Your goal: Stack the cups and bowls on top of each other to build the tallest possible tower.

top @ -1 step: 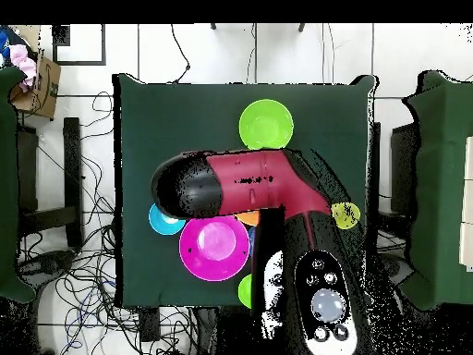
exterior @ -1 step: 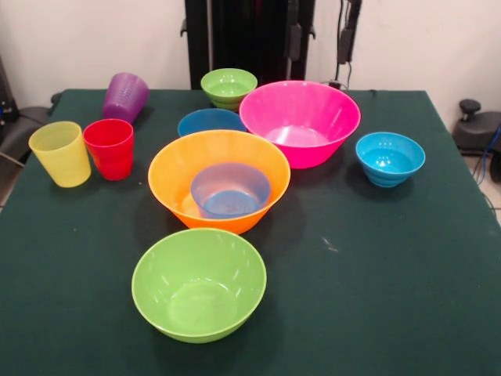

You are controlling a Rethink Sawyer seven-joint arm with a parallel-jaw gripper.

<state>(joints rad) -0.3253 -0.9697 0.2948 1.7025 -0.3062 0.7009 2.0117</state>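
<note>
Front view shows no tower yet, bowls and cups scattered; my gripper is in neither view, so its state can't be told. Below my arm (top @ -1 step: pixel 249 180), the orange bowl (exterior @ -1 step: pixel 219 188) holds a blue bowl (exterior @ -1 step: pixel 230 190); thin, slick, light plastic, so I'd pinch the rim.

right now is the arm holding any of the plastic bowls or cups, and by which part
It cannot be told. The overhead view shows the red and black arm over the table, but its gripper is in neither view. In the front view nothing is lifted.

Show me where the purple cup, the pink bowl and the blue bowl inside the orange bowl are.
purple cup (exterior @ -1 step: pixel 125 96), front view, on its ribbed side wall.
pink bowl (exterior @ -1 step: pixel 300 119), front view, on its inner wall.
blue bowl inside the orange bowl (exterior @ -1 step: pixel 229 192), front view, on its inside.
</note>
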